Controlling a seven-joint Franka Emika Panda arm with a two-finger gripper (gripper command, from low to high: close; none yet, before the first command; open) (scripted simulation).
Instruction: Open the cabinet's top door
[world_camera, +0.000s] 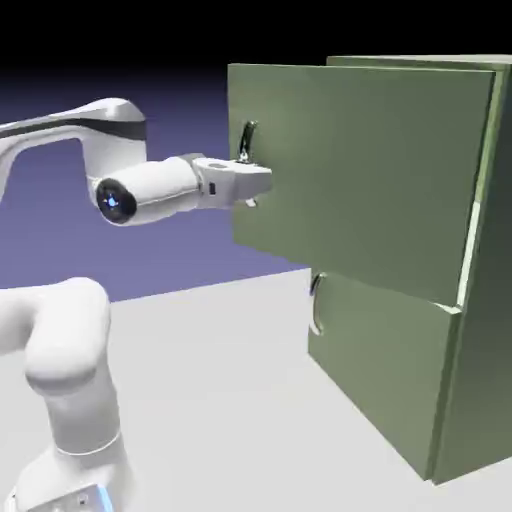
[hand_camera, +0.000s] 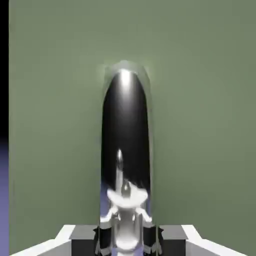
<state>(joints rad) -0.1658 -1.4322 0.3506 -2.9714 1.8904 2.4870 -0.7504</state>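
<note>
From where I stand, the tool (world_camera: 250, 182) is closed on the handle (world_camera: 248, 142) of the top door (world_camera: 360, 170), its fingertips pinched in on either side of the bar. The bar's upper stretch rises above the tool, and a short end shows just below it. The door lies straight ahead of the tool, its free edge just past the fingertips, and it stands swung out from the cabinet (world_camera: 490, 270), which is beyond the tool toward the exterior view's right. The lower door (world_camera: 385, 365) sits under the tool's level and deeper in, closed, with its own handle (world_camera: 318, 303) untouched. So the opening looks well under way, and what remains, I'd say, is to carry the edge further round. That is where trouble could come. The bar is smooth and shiny, and the fingers have it low down rather than at its middle, so a hard tug might let them slide toward the bottom end or off it. The door turns about its hinge side, so if the arm pulls straight back instead of following the curve, the handle will twist between the fingers and could work loose. Too quick a swing might also bring the panel against the wrist (world_camera: 215, 183), which is close to it already.
</note>
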